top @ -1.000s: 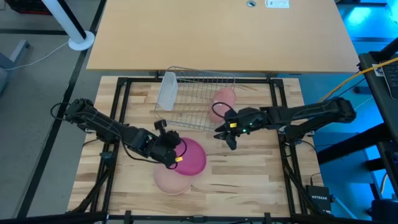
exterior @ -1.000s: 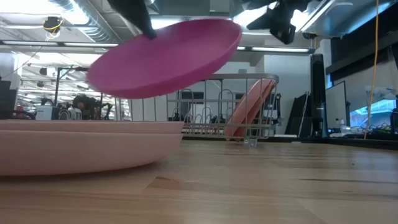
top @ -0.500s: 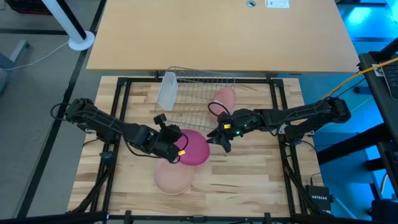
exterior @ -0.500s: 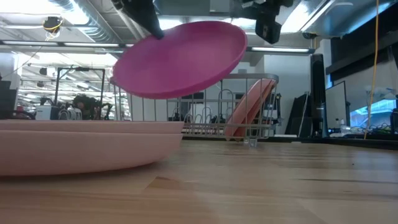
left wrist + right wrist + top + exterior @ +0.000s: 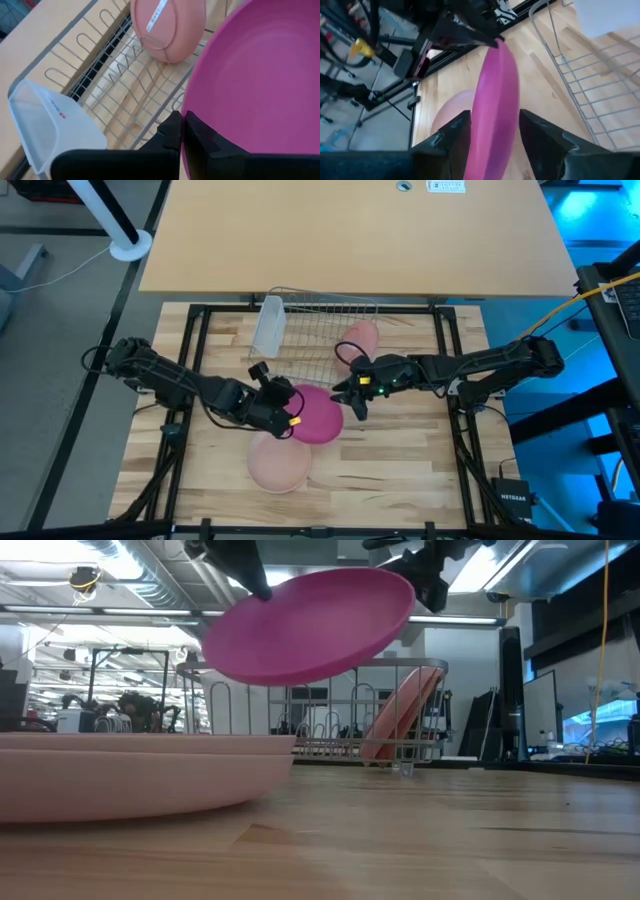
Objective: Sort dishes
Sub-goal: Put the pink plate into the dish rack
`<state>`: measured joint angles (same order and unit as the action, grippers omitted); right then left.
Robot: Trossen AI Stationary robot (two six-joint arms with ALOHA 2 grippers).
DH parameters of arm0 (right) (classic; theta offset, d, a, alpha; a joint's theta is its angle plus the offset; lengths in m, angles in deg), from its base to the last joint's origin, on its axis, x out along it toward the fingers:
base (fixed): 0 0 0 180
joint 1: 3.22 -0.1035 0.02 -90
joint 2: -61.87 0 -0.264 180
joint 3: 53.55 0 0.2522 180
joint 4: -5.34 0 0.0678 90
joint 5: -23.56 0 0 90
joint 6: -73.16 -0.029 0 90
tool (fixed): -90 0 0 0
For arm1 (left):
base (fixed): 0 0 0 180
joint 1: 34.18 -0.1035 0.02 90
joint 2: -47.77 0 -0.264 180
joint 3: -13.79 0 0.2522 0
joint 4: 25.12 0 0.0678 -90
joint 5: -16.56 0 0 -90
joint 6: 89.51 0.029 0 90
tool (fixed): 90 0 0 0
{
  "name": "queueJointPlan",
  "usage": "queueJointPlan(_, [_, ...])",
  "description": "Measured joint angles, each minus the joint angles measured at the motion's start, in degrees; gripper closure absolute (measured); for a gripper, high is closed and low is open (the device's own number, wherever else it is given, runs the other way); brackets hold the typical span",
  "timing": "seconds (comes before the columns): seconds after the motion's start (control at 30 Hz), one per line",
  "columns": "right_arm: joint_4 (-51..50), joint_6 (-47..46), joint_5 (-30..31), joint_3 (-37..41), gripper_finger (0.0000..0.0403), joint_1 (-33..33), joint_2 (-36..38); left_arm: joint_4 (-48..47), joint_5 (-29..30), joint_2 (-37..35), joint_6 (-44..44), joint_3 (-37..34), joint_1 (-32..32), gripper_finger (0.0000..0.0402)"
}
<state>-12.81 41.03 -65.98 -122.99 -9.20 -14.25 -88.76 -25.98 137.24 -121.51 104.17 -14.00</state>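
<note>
The magenta plate is in the air above the table's middle, tilted. My left gripper is shut on its left rim. My right gripper is open, with one finger on each side of the plate's right rim; I cannot tell whether they touch it. The pale peach-pink plate lies flat on the table, partly under the magenta one. The salmon-pink plate stands on edge in the silver wire rack. My left gripper pinches the magenta plate's rim between its two fingers, one on each face. The fingers come slanting down from the table's left. The plate is lifted clear, tilted, with its right edge higher than its left.
A translucent whitish tumbler lies at the rack's left end. The rack stands at the table's far middle. A black frame runs around the wooden table top. The two arms reach in from the left and right and meet at the middle.
My left gripper has carried the magenta plate up and toward the table's far right, away from the peach-pink plate, tipping it steeper. My right gripper has moved left toward the plate, and its open fingers now stand on either side of the right rim.
</note>
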Motion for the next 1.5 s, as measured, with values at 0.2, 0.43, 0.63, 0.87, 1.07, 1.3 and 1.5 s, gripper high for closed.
queueJointPlan(0.2, [0.1, 1.3, 0.0, 0.0, 0.0230, 0.0, -0.4, 0.3, 0.1, 0.0, -2.1, 0.0, -0.1, 0.0401])
queueJointPlan(0.43, [0.0, 1.3, -1.0, 0.0, 0.0230, 0.0, -2.9, 5.9, 0.4, 0.0, 0.7, 0.0, -0.3, 0.0401])
queueJointPlan(0.63, [0.1, 2.6, -1.2, 0.0, 0.0233, 0.0, -3.2, 5.8, 0.4, 0.0, 1.0, 0.0, -0.4, 0.0401])
queueJointPlan(0.87, [-0.8, 6.0, -0.7, 0.0, 0.0304, 0.1, -3.2, 5.6, 0.6, 0.0, 1.8, 0.0, 0.4, 0.0401])
queueJointPlan(1.07, [-2.6, 8.9, 3.1, 0.2, 0.0378, 0.1, -3.4, 6.8, 0.6, -0.1, 2.0, 0.2, 2.1, 0.0395])
queueJointPlan(1.3, [-3.0, 10.3, 3.8, 0.1, 0.0378, 0.0, -3.3, 7.9, 0.7, 0.0, 2.4, 0.2, 4.1, 0.0392])
queueJointPlan(1.5, [-3.2, 10.5, 1.8, 0.0, 0.0374, -0.1, -3.2, 10.0, 0.1, 0.0, 8.8, 0.0, 5.2, 0.0331])
